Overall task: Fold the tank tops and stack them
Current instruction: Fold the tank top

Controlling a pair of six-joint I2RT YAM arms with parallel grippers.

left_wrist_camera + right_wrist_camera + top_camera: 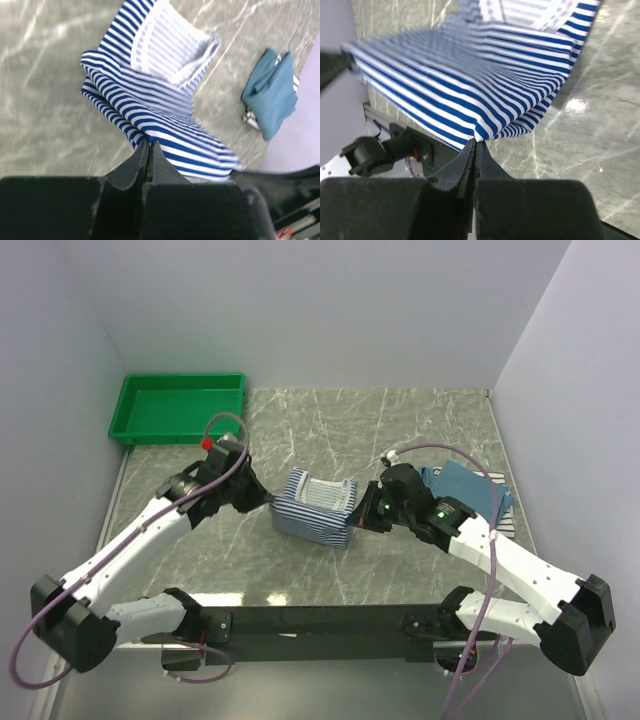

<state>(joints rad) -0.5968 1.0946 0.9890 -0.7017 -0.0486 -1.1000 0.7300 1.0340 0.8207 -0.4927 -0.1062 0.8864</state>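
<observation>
The left claw (149,146) and right claw (475,146) are each pinched tight on opposite edges of the blue-and-white striped tank top (316,506), which is held between them over mid counter (400,420), with the teal tank top (462,484) lying well off to the right.

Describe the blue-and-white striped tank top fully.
The striped tank top is soft cloth with blue and white stripes and white trim at the neckline, which faces up. It sits mid-table, folded over on itself. The left gripper is shut on one edge, the right gripper on the opposite edge, stretching it between them. Its lower folds seem to rest on the table.
</observation>
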